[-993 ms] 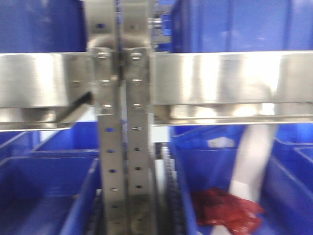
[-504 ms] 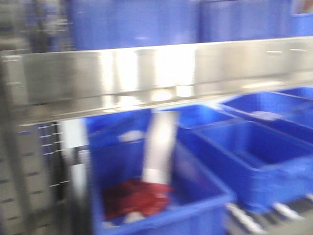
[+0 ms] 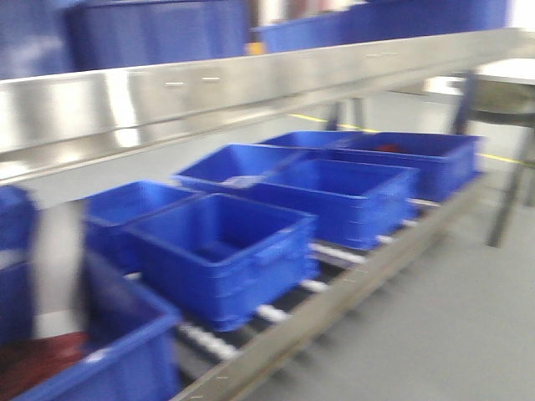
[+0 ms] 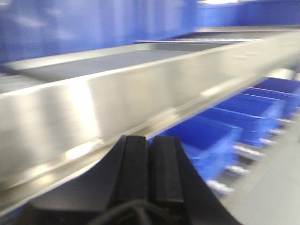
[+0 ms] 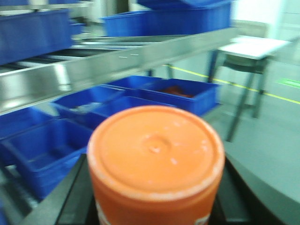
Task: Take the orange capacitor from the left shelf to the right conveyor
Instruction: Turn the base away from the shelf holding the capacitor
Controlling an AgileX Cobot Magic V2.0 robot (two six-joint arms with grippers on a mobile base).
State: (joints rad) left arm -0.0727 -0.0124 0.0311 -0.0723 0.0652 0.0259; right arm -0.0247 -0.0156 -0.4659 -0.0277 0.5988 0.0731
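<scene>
Shelf (image 3: pixel 251 83): a long steel beam runs across the whole front view, rising toward the right, with a lower rail and rollers parallel beneath it. Open room is the grey floor (image 3: pixel 435 334) right of the lower rail, running out to a table (image 3: pixel 501 79) on dark legs at far right. Between beam and rail sits a row of blue bins (image 3: pixel 226 251), close side by side, with more bins on the level above. The nearest bin, bottom left, holds red bags (image 3: pixel 33 363). A pale upright strip by it is too blurred to name. Left gripper (image 4: pixel 150 164): black fingers pressed together with nothing between them, close under the beam's lower edge. Can't tell if it touches the beam. Right gripper (image 5: pixel 154 206): dark fingers (image 5: pixel 70 197) sit tight on both sides of the orange can (image 5: pixel 154 150), clamped on it. The can is upright, flat top toward the wrist camera, with beam and bins behind it and floor off to the right.
</scene>
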